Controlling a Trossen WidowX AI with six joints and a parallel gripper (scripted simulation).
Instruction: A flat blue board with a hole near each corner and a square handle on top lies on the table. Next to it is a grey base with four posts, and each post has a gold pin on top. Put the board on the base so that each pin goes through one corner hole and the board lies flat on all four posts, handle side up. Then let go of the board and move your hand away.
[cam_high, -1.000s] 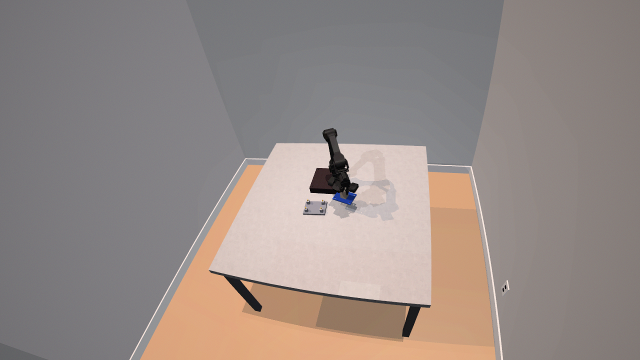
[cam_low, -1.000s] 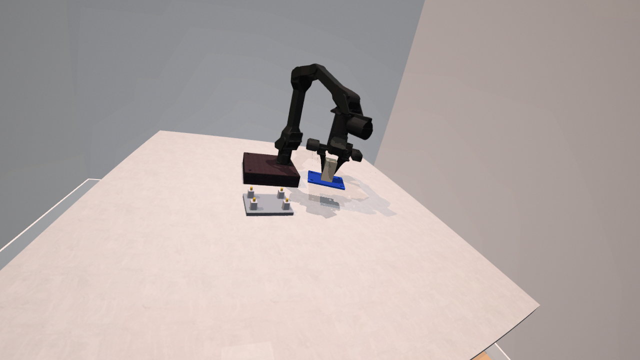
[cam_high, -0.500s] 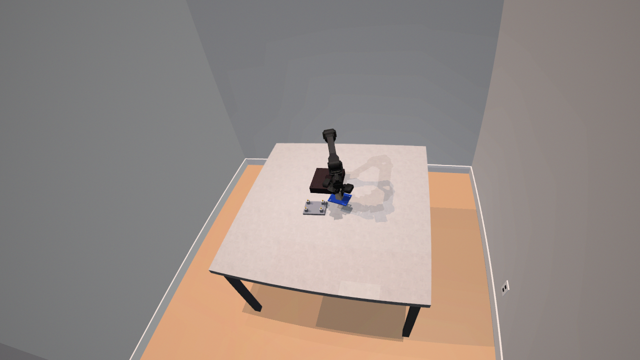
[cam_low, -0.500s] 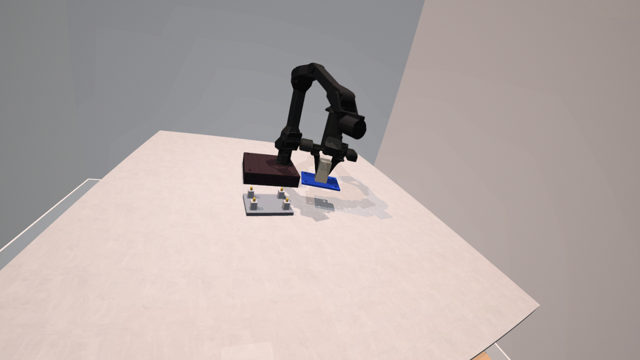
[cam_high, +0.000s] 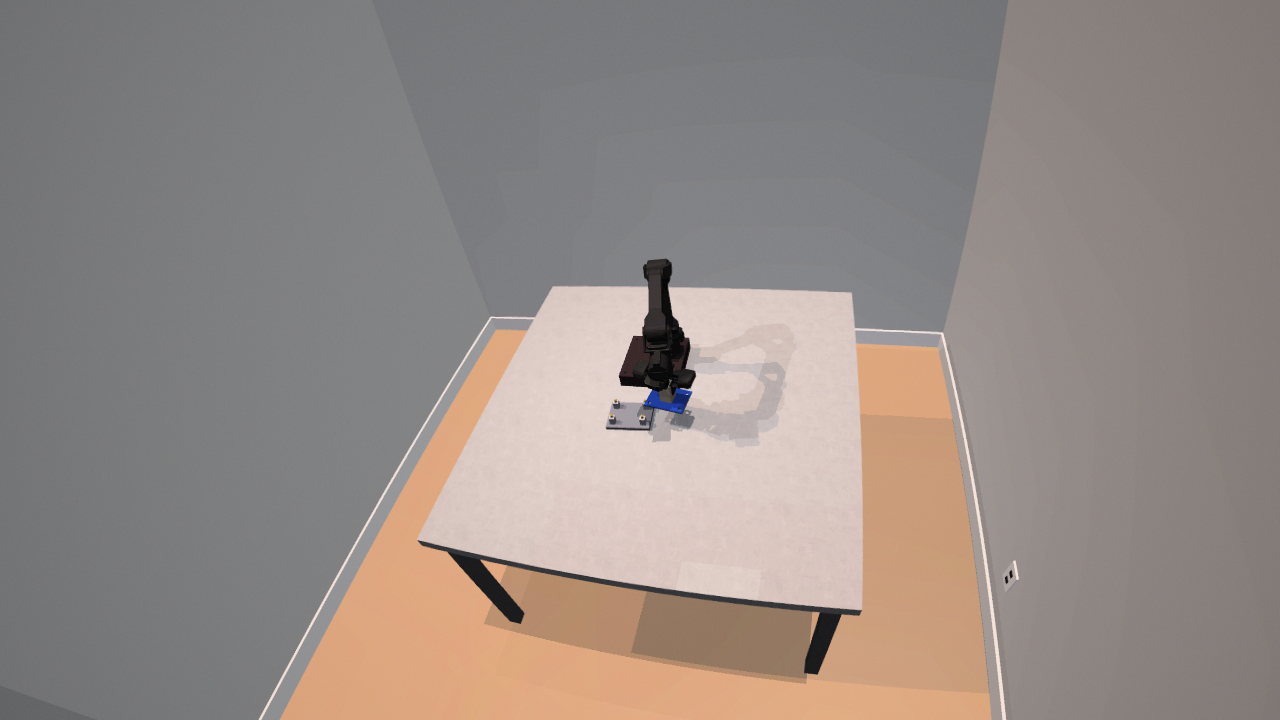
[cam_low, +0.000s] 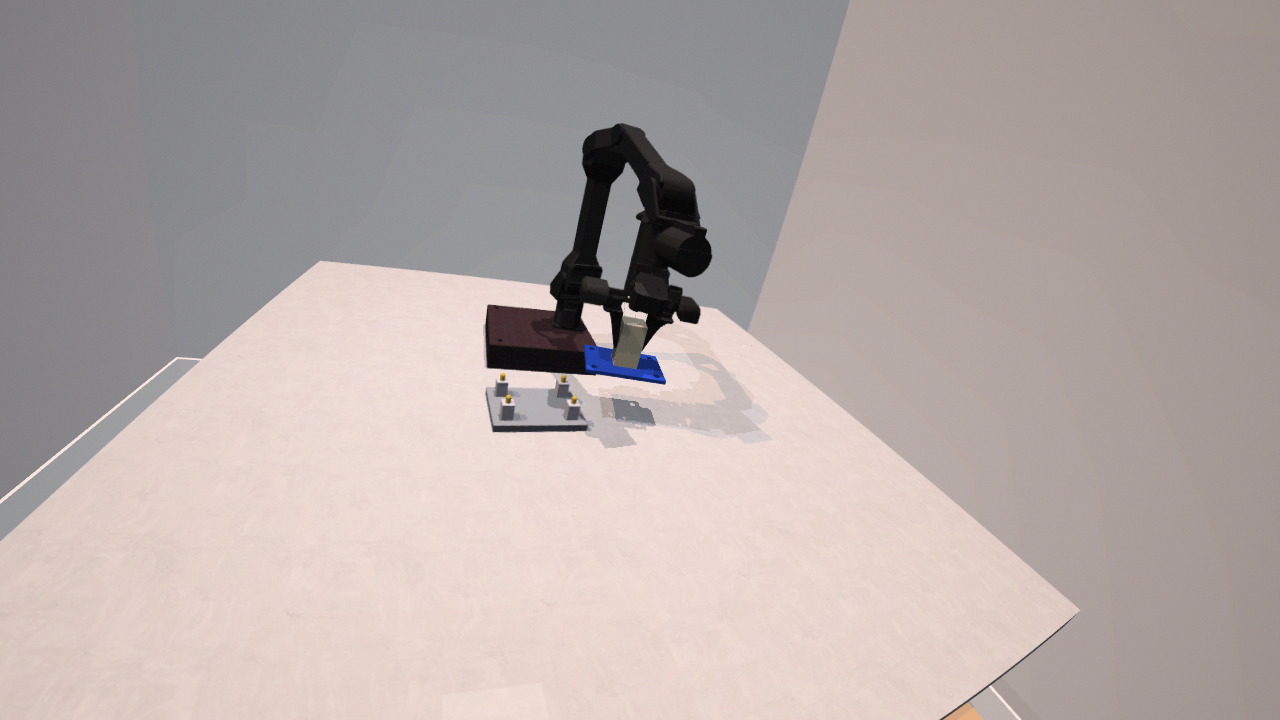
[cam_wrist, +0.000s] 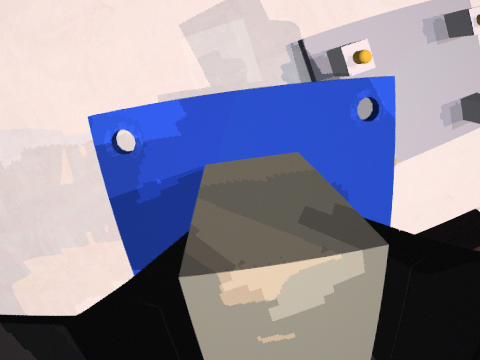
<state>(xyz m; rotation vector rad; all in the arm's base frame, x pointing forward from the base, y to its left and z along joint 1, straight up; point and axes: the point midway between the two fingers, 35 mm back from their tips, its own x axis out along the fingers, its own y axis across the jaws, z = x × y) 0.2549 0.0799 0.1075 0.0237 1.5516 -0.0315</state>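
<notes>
Base, grey, sits at the left on the table, its four pins bare. Right of it, the blue board hangs raised and slightly tilted, handle up, and the gripper is clamped on the square handle. Carrying across seems the step in hand; next calls for moving left, turning the board square to the posts, levelling it, then lining holes over pins before lowering.
</notes>
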